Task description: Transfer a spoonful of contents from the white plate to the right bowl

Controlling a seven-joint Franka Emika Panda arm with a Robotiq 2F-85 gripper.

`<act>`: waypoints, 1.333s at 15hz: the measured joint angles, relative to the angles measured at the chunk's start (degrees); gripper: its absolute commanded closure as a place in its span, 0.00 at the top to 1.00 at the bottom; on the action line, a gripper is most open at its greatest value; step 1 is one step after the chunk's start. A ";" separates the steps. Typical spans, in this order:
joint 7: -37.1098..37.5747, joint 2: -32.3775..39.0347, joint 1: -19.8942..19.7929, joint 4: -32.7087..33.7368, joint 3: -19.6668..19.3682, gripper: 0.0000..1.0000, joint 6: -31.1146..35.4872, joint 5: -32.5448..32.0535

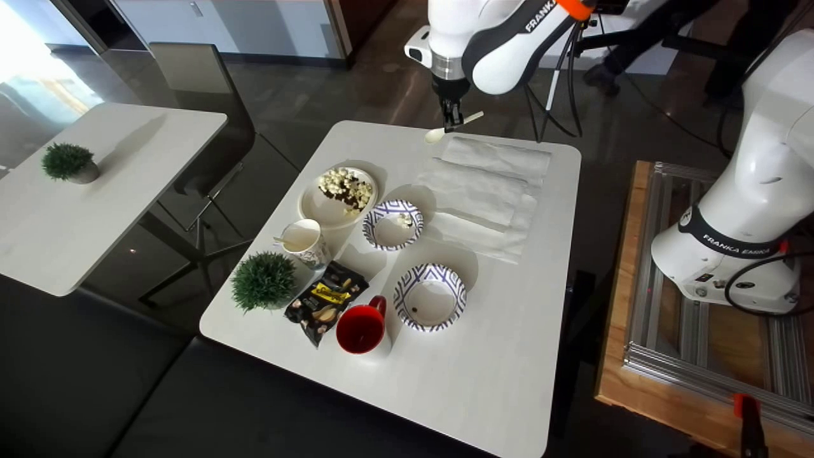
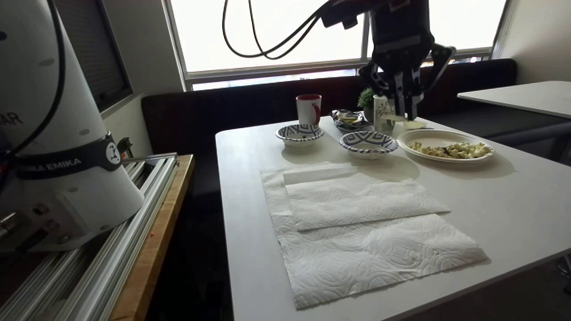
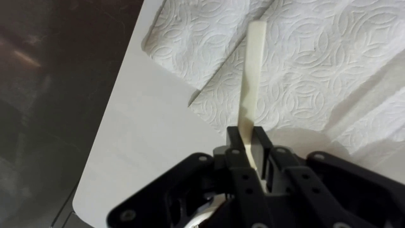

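With the pale spoon [image 3: 251,76] clamped by its handle in the jaws of the gripper [image 3: 246,133], probably best to carry it across, slide low under the popcorn mix [image 1: 348,189] heaped on one side of the white plate [image 1: 322,207], and lift level.

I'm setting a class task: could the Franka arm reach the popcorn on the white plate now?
Likely yes: the popcorn lies uncovered on the white plate, the jaws hold the spoon, and nothing visible stands between.

Bench [image 1: 82,375] and tables [image 1: 489,356] mark a dining area.
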 measured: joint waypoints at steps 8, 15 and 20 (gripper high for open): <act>-11.37 -2.20 -20.48 11.85 23.23 0.04 -17.87 1.28; -17.49 6.84 -25.82 19.35 27.72 0.13 -16.80 4.52; -16.70 7.43 -26.40 20.12 28.39 0.03 -16.61 4.24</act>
